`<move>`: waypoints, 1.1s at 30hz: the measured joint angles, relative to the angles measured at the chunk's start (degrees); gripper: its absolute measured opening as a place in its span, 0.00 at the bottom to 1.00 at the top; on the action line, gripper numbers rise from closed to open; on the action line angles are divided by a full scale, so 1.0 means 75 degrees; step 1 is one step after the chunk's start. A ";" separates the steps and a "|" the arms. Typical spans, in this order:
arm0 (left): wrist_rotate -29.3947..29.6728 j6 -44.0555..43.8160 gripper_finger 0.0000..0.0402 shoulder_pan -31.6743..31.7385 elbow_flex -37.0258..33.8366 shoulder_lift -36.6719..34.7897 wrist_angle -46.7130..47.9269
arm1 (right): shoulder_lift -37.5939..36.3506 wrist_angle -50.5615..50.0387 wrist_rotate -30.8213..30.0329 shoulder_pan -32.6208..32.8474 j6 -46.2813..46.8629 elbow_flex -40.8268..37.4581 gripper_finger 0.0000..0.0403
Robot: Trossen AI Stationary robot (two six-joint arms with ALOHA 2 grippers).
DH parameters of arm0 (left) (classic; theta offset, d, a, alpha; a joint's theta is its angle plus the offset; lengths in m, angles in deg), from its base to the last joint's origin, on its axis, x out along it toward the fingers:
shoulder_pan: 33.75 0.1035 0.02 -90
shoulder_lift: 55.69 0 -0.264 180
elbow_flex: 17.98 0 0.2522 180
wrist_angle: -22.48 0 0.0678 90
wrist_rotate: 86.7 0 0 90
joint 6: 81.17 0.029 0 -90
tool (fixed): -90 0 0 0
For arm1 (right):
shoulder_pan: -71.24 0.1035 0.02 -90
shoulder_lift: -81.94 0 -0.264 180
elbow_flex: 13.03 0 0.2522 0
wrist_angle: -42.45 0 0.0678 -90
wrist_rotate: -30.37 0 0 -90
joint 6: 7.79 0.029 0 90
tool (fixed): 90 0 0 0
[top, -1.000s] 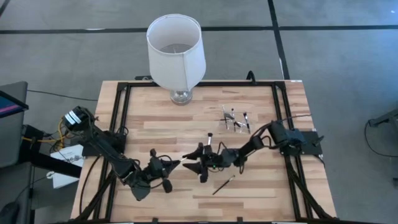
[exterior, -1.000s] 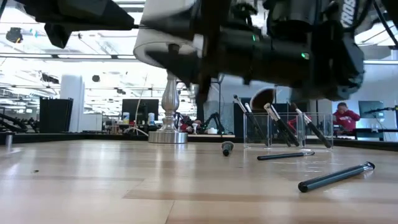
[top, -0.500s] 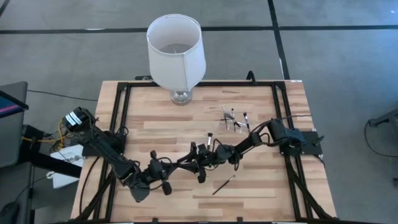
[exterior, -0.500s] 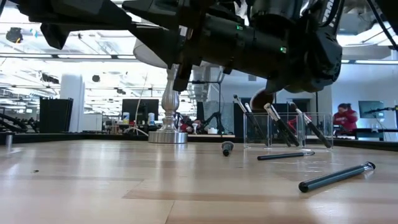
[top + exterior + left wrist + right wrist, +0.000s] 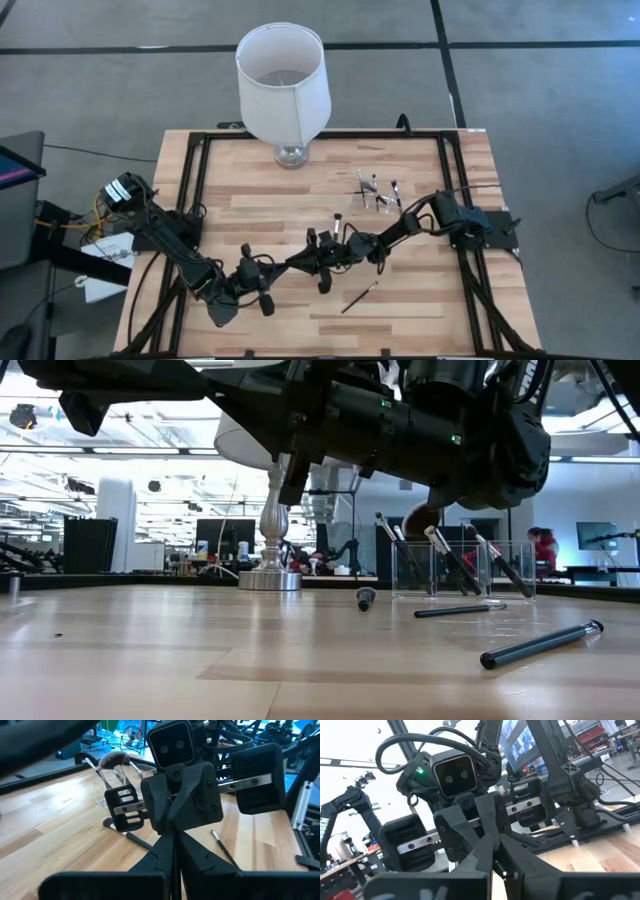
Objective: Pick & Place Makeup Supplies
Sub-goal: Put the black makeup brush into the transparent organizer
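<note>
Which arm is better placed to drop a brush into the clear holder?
Probably right: the clear holder stands on the right half of the table, nearer the right gripper than the left gripper.

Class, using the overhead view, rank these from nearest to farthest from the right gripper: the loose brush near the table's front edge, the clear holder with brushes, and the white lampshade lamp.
The right gripper hangs over the table's middle.
1. Loose brush: lying on the wood just front-right of the gripper.
2. Clear holder with brushes: farther back, on the right side.
3. Lamp: farthest, at the table's back edge.
</note>
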 joint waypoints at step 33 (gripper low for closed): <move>0.0050 0.2235 0.28 -0.0429 -0.0354 -0.2202 -0.0008 | -0.5076 -1.0189 -0.2912 0.0512 -0.0380 -0.0026 0.01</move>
